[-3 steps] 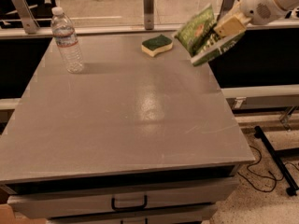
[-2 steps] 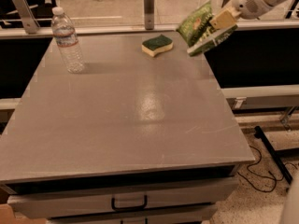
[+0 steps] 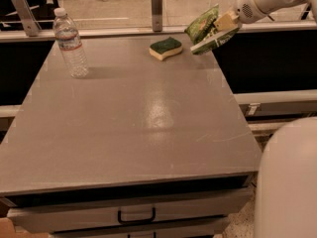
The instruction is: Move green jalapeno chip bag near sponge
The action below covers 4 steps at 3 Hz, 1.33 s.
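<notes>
The green jalapeno chip bag (image 3: 204,28) hangs tilted in the air over the table's far right corner, with its white sealed edge low. My gripper (image 3: 223,25) comes in from the upper right and is shut on the bag's right side. The sponge (image 3: 166,48), dark green on top over pale yellow foam, lies on the grey table (image 3: 133,118) near the far edge. It is just left of the bag and slightly below it, a short gap apart.
A clear plastic water bottle (image 3: 70,42) stands upright at the table's far left. A rail with metal posts (image 3: 156,1) runs behind the table. Drawers with a black handle (image 3: 136,215) are under the front edge. A white part of the robot (image 3: 287,182) fills the lower right.
My gripper has carried the chip bag down and to the left, closer to the sponge. The sponge and bottle have not moved.
</notes>
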Motion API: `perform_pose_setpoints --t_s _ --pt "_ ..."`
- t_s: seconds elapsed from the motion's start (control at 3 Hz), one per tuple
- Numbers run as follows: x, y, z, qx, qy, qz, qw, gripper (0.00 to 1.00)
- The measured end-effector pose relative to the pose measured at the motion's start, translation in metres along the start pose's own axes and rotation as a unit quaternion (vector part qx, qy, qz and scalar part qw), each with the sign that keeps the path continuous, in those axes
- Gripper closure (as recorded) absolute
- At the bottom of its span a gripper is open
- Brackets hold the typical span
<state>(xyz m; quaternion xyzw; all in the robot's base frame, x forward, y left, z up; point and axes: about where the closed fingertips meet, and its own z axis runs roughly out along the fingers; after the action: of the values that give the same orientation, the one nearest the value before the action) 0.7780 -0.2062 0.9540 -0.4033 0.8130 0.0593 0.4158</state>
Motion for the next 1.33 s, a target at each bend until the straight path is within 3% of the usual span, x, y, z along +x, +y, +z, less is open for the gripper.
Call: perform_pose_setpoints --t_s 0.33,0.67,1.0,1.33 --pt "-0.003 0.002 0.033 -0.015 -0.009 0.018 0.9997 1.0" --pt "-0.007 0.021 0.059 -0.049 -0.018 0.023 0.9984 1.0" --pt "-0.018 0.058 0.078 -0.102 -0.036 0.017 0.9939 1.0" --pt "-0.025 0.082 0.082 -0.134 -0.047 0.012 0.9898 0.82"
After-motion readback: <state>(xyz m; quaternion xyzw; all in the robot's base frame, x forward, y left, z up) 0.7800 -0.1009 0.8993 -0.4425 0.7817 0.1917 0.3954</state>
